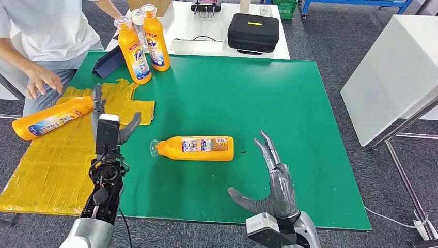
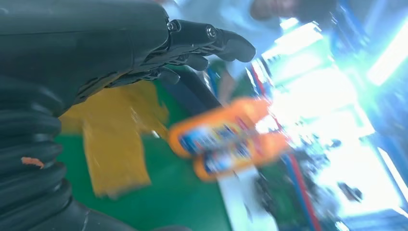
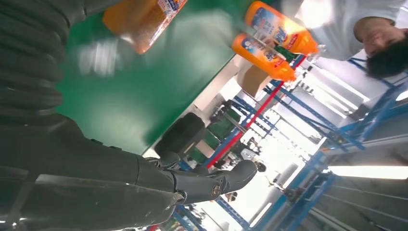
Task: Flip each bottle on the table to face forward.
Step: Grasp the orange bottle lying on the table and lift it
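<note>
Green table (image 1: 289,103) takes up most of the scene, w/ a crumpled yellow sheet (image 1: 46,165) over its left edge; white tables behind and to the right, grey carpet, blue racking at the back of the room. Person in a white shirt (image 1: 46,26) sits at the far left corner, prob. there to feed or reset bottles. Two upright bottles (image 1: 142,44) stand touching at the far left, labels toward the robot, so those look done. Lying bottle (image 1: 195,148) is mid-table on its side, cap to the left, label up, between both hands: likely next to be stood up. Another bottle (image 1: 51,118) lies on the yellow sheet near the person. Left hand (image 1: 111,121) hovers by the sheet, fingers apart, holding nothing. Right hand (image 1: 271,178) is near the lying bottle's base, not touching, fingers spread, empty.
</note>
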`<act>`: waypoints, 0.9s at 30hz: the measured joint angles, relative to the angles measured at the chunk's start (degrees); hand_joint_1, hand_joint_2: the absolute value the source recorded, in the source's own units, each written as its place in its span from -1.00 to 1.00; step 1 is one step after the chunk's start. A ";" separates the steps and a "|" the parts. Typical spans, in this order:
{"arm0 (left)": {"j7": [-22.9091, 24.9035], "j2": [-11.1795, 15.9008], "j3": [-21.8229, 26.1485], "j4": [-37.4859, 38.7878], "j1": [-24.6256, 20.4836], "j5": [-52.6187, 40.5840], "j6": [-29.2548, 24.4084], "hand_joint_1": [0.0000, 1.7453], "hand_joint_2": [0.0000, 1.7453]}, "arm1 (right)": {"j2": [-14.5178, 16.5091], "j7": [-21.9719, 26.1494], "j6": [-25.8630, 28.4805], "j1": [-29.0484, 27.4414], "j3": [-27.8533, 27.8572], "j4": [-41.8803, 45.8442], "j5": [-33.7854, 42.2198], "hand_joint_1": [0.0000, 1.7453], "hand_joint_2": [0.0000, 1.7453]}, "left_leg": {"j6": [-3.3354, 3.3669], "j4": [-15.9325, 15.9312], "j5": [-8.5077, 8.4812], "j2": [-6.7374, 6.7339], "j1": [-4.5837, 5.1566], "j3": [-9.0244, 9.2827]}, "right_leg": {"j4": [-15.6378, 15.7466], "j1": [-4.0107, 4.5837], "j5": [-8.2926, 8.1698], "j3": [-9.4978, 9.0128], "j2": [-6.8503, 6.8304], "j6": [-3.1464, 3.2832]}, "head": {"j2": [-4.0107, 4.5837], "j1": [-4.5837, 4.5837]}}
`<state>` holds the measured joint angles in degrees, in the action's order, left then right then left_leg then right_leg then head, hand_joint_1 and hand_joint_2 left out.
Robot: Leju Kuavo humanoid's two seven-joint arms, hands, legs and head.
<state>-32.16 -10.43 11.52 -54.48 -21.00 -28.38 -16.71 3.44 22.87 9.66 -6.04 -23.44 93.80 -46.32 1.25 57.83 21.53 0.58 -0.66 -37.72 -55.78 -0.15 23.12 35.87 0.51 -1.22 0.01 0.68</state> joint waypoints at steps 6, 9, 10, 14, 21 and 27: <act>-1.14 -1.86 -5.28 -3.89 0.81 4.63 5.96 -1.00 1.00 | 0.71 -6.82 1.84 3.70 1.92 -4.78 -5.97 -1.00 1.00 | 0.01 0.00 -0.01 0.00 0.00 0.00 | 0.00 0.00 -0.02 -0.02 0.00 -0.01 | 0.00 -0.01; -1.32 -2.40 -7.40 -4.90 0.81 5.60 7.16 -1.00 1.00 | 0.92 -7.89 1.90 5.47 2.76 -6.99 -6.65 -1.00 1.00 | 0.01 0.00 -0.01 -0.02 0.00 0.01 | 0.00 0.00 -0.03 -0.02 0.00 -0.01 | -0.01 0.01; -1.50 -2.46 -7.98 -5.12 0.81 6.27 7.93 -1.00 1.00 | 0.95 -8.52 1.79 6.05 2.97 -7.85 -6.98 -1.00 1.00 | 0.01 0.00 -0.01 -0.03 0.00 0.01 | 0.00 0.00 -0.03 -0.02 0.00 -0.02 | 0.00 0.02; -2.59 -2.61 -11.29 -6.01 0.84 10.62 11.90 -1.00 1.00 | 0.92 -11.67 0.92 10.69 3.67 -14.02 -9.13 -1.00 1.00 | 0.01 0.00 -0.02 -0.04 0.00 0.01 | -0.01 0.01 -0.04 -0.02 0.00 -0.02 | 0.01 0.01; -3.24 -2.62 -16.50 -7.01 1.02 14.87 14.43 -1.00 1.00 | 0.93 -13.83 0.79 18.68 4.80 -25.45 -10.75 -1.00 1.00 | 0.02 0.01 -0.05 0.00 0.00 0.01 | -0.02 0.00 -0.06 -0.04 0.00 -0.03 | 0.00 0.01; -3.27 -2.62 -17.56 -7.21 1.04 15.25 14.46 -1.00 1.00 | 0.93 -14.18 0.80 19.87 5.12 -28.32 -11.12 -1.00 1.00 | 0.02 0.01 -0.03 0.00 0.00 -0.02 | -0.02 0.01 -0.05 -0.02 0.00 -0.03 | 0.00 0.02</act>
<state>-35.43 -13.05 -6.04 -61.69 -19.96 -13.13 -2.25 4.37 8.69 10.46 13.83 -18.32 65.47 -57.44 1.27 57.84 21.49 0.58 -0.66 -37.74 -55.80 -0.14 23.07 35.84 0.51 -1.25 0.00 0.70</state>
